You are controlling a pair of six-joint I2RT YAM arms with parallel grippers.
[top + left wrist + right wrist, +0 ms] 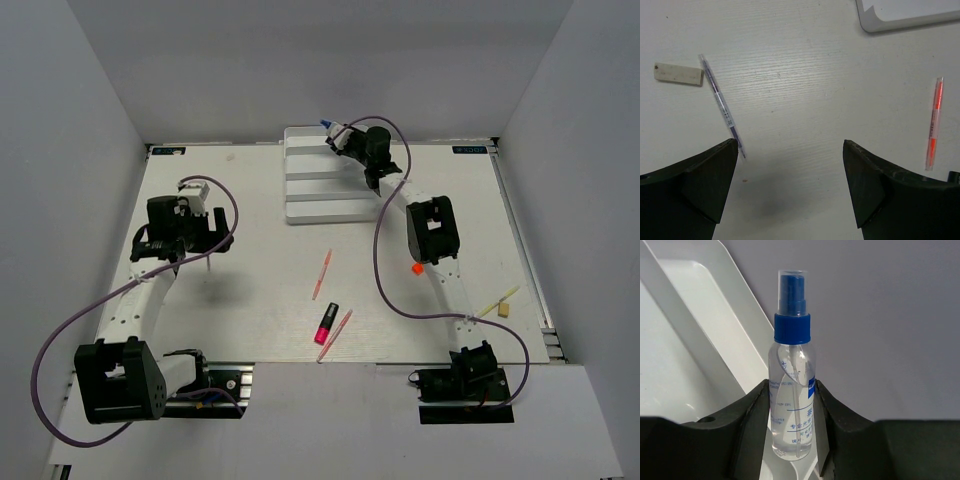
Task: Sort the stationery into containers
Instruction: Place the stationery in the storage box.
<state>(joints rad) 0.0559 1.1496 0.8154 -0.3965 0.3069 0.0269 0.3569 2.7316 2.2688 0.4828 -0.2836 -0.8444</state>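
My right gripper (347, 141) is shut on the clear blue-capped bottle (328, 125) over the middle of the far edge of the white stepped tray (318, 184). In the right wrist view both fingers (752, 425) press the bottle (792, 365) upright above the tray (690, 315). My left gripper (178, 246) is open and empty above the table at the left; between its tips (790, 150) is bare table. A thin pale pen (720, 105) lies just ahead of its left finger. A pink-orange stick (934, 122) lies to the right.
A white eraser block (678, 74) lies beside the pen. Mid-table lie two pink-orange sticks (322, 273) (335, 335) and the pink-and-black marker (326, 322). An orange marker end (417, 268) shows by the right arm. Another pale pen (497, 300) and tan eraser (504, 310) lie at the right.
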